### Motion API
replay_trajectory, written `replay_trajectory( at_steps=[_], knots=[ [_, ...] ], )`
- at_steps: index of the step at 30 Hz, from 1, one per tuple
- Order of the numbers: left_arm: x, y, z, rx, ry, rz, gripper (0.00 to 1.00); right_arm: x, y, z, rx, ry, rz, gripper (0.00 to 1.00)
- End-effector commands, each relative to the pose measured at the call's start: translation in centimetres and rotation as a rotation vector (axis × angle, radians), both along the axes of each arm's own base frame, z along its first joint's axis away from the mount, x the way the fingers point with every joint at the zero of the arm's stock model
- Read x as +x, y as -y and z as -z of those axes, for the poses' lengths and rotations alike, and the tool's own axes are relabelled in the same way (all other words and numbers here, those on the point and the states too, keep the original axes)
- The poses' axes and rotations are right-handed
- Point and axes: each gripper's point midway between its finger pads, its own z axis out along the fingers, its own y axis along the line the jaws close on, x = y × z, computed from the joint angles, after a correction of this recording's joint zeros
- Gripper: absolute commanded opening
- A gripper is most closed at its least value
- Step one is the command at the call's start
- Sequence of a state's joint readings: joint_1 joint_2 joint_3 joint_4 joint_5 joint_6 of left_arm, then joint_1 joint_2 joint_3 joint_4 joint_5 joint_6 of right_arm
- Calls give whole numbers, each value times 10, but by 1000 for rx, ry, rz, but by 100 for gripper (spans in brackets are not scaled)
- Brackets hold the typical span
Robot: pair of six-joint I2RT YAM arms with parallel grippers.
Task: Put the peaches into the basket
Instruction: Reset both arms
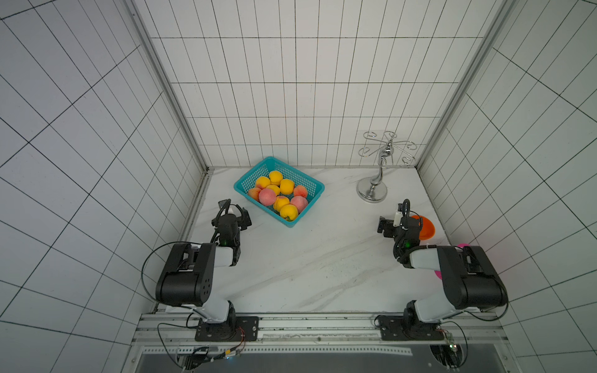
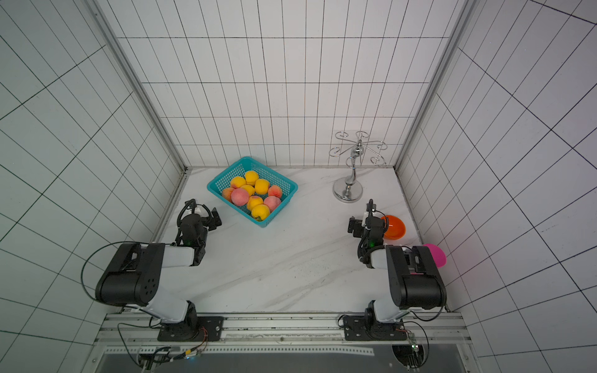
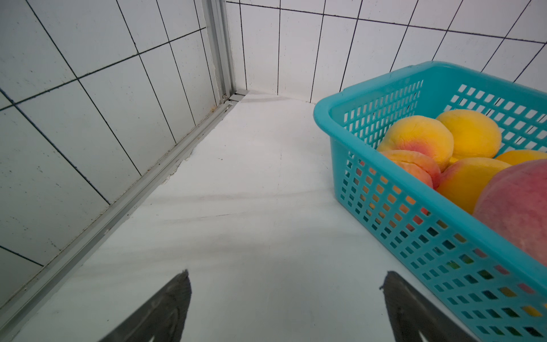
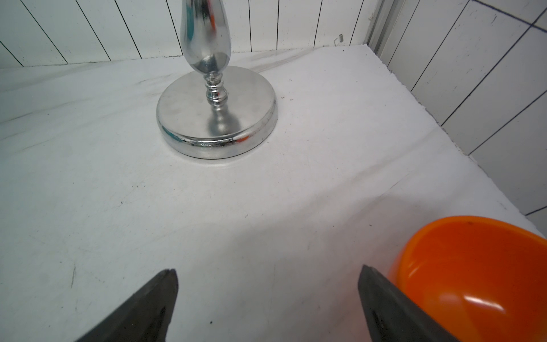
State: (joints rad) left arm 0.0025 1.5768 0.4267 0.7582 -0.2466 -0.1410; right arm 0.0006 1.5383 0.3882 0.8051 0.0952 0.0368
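Your left end effector (image 1: 235, 212), wide and empty, sits just beside the basket (image 1: 297, 171) of peaches (image 1: 280, 202); right end effector (image 4: 268, 281), equally wide, well apart.

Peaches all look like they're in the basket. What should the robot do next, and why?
Probably no more picking: just rest both arms away from the basket. I count ten peaches inside it, and none shows on the table. The left gripper and right gripper are both open and empty, so nothing seems left to pick up.
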Motion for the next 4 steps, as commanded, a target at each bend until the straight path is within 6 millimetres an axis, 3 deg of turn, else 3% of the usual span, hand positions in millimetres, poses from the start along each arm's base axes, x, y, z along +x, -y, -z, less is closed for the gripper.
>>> replay_trajectory(
  at_steps=[1,4],
  knots=[
    [6,-1,-17,16,43,-7,99,12,3,-19,-4,61,13,99],
    [6,-1,-18,16,47,-7,99,12,3,-19,-4,61,13,98]
  ],
)
